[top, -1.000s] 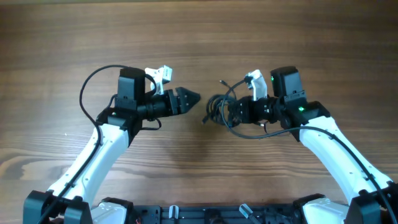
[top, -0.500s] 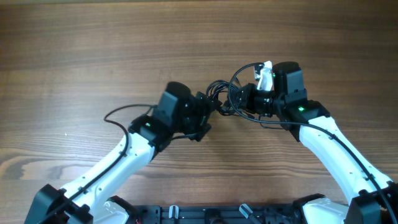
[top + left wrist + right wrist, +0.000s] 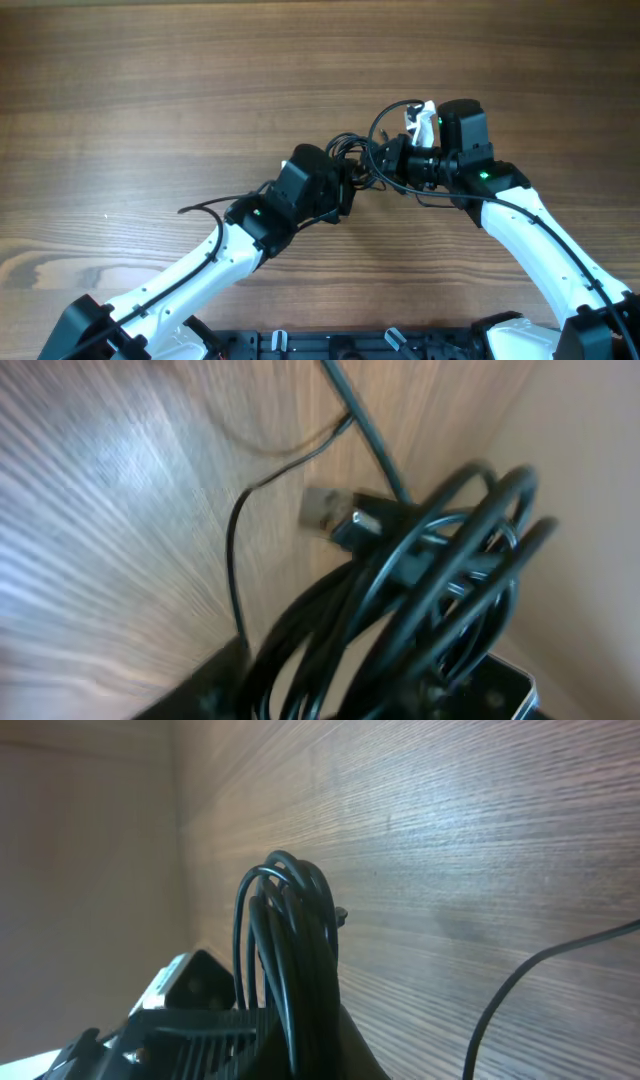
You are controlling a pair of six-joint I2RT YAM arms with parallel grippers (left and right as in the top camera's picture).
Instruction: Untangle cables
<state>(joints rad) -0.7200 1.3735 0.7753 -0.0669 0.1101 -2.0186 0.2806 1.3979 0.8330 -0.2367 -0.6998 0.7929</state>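
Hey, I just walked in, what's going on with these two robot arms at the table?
Both arms meet over the middle of the wooden table, working on a tangled cable bundle of thin black cords. The right gripper is shut on the cable bundle. The left gripper is at its other side with loops between its fingers, but whether it grips them is unclear. The cords are not yet untangled.

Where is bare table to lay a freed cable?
Bare: the table beyond the cables, and on the left past the left arm. Crowded: the middle, where the left hand and right hand meet at them.
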